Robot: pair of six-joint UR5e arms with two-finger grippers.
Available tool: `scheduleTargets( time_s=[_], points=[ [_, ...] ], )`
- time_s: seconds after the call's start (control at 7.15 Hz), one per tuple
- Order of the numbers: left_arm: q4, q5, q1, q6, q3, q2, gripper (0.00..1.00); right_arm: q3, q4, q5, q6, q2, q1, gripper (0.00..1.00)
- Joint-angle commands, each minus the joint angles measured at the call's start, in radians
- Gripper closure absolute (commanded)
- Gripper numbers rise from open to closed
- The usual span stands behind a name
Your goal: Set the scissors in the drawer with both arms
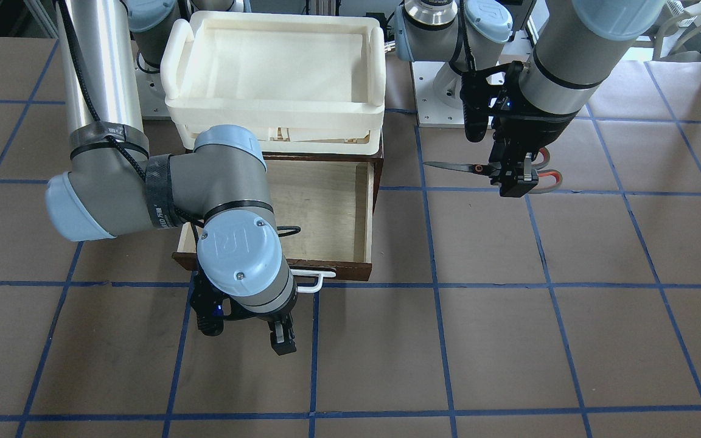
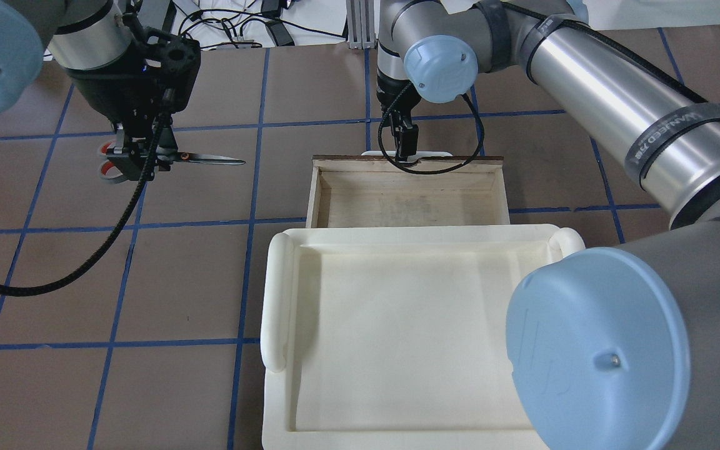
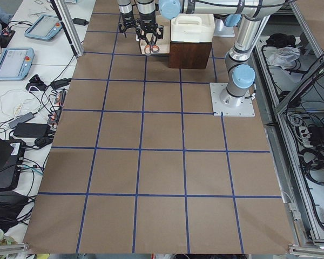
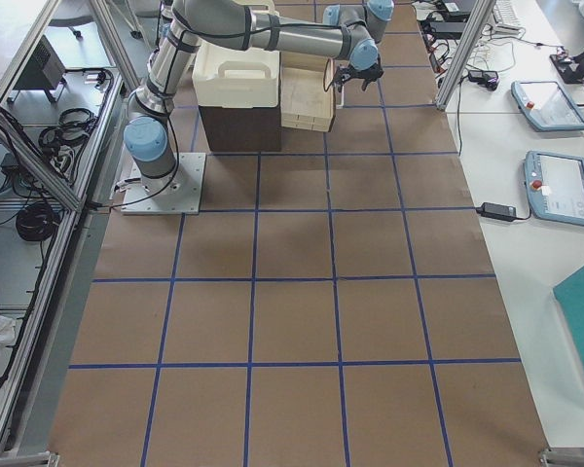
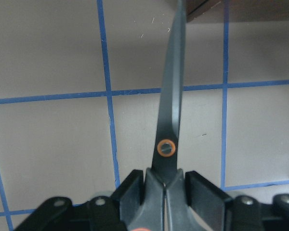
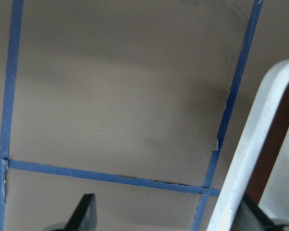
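Observation:
My left gripper [image 2: 141,164] is shut on the scissors [image 2: 210,160] and holds them level above the table, to the left of the drawer, blades pointing toward it. In the left wrist view the closed blades [image 5: 171,106] stick out from between the pads. The dark brown drawer [image 2: 407,200] stands pulled open and its pale plywood inside is bare. My right gripper [image 1: 271,337] is open, just in front of the drawer's white bar handle [image 1: 314,281]. In the right wrist view the handle [image 6: 250,144] lies close inside the right-hand finger.
A cream-white plastic tray [image 2: 279,300] sits on top of the cabinet above the drawer and covers the drawer's rear part. The brown table has a blue tape grid. My right arm's wrist [image 1: 229,182] hangs over the drawer's left half in the front view.

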Motion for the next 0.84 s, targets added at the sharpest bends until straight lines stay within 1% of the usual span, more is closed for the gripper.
scheduleTargets(
  time_s=[0.0, 0.14, 0.28, 0.42, 0.56, 0.7],
  points=[
    [0.002, -0.002, 0.005, 0.003, -0.001, -0.001, 1.00, 0.003, 0.030, -0.001, -0.005, -0.061, 0.000, 0.00],
    [0.003, -0.011, 0.002, 0.000, -0.001, -0.001, 1.00, 0.002, 0.068, -0.022, -0.061, -0.092, 0.000, 0.00],
    [0.003, -0.024, -0.012, -0.016, -0.001, -0.001, 1.00, 0.009, 0.076, -0.075, -0.194, -0.131, -0.003, 0.00],
    [0.006, -0.048, -0.065, -0.045, 0.004, -0.004, 1.00, 0.017, 0.087, -0.105, -0.315, -0.170, -0.014, 0.00],
    [0.009, -0.047, -0.133, -0.131, 0.007, -0.010, 1.00, 0.019, 0.125, -0.137, -0.468, -0.203, -0.049, 0.00],
    [0.040, -0.050, -0.173, -0.163, 0.008, -0.025, 1.00, 0.020, 0.157, -0.137, -0.622, -0.248, -0.105, 0.00]
  ],
)
